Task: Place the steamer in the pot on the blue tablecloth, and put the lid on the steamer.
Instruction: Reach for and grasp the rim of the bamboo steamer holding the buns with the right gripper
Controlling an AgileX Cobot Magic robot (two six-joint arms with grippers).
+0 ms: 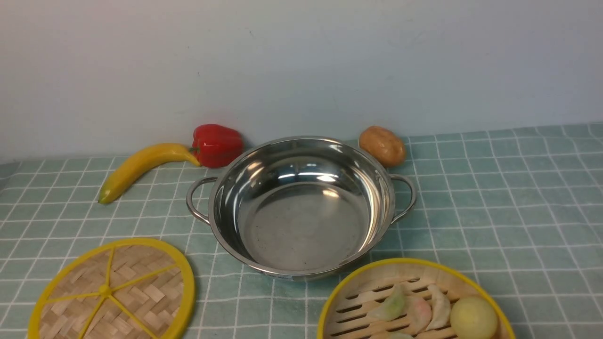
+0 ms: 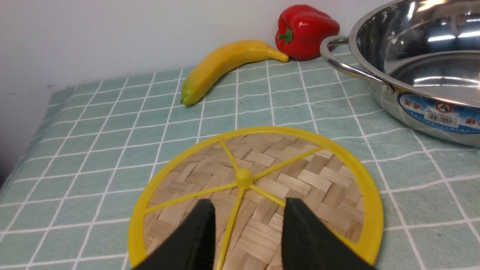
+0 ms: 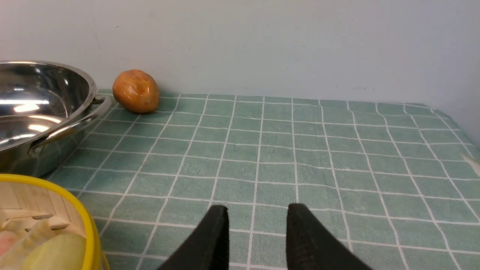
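The shiny steel pot (image 1: 301,207) stands empty mid-table on the blue tablecloth (image 1: 494,202). The steamer (image 1: 377,278), a yellow-rimmed slatted basket holding dumplings and a round bun, sits at the front right, its rim also in the right wrist view (image 3: 80,210). The woven lid (image 1: 113,292) lies flat at the front left. Neither arm shows in the front view. My left gripper (image 2: 247,206) hovers open short of the lid (image 2: 300,176), on its near side. My right gripper (image 3: 257,210) is open over bare cloth, to the right of the steamer, holding nothing.
A banana (image 1: 141,167) and a red pepper (image 1: 216,143) lie behind the pot on the left by the wall. A potato (image 1: 382,145) sits behind its right handle. The cloth's left edge (image 2: 22,157) drops off near the lid.
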